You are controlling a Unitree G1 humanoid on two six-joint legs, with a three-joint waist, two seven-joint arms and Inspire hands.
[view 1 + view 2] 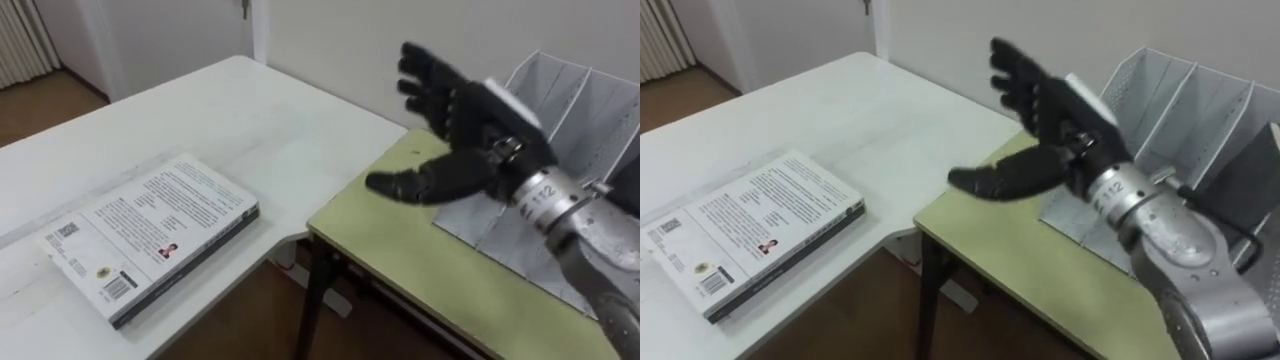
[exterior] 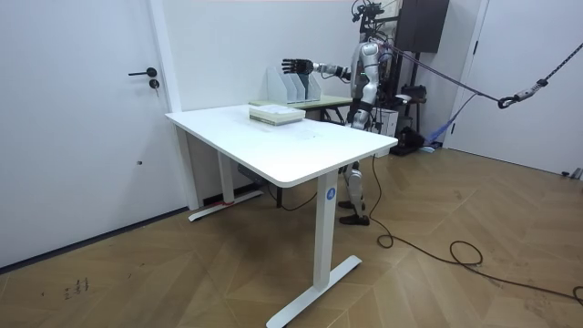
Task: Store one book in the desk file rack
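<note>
1. My right hand (image 1: 470, 120) hangs at the upper right of the frame, fingers spread and straight, thumb out, holding nothing. It is above the green desk (image 1: 400, 250), just in front of the grey file rack (image 1: 570, 110).
2. The book (image 1: 150, 235) lies flat, cover up, at the lower left of the frame, near the edge of the white table (image 1: 230, 120) and well apart from the hand.
3. Risk, as I judge it: the book lies flat on a smooth top, so a grasp from above may only push it along, or over the near edge to the floor.
4. Risk: open floor lies in front of where the two tables meet, and a loose hold on the way across could drop the book onto it.
5. Risk: the rack's slots look narrow, so a tilted book may catch a divider and shove the rack back.
6. Count: one book, one file rack, two tables, one hand. The rack's slots run off the right edge, so I leave them uncounted
</note>
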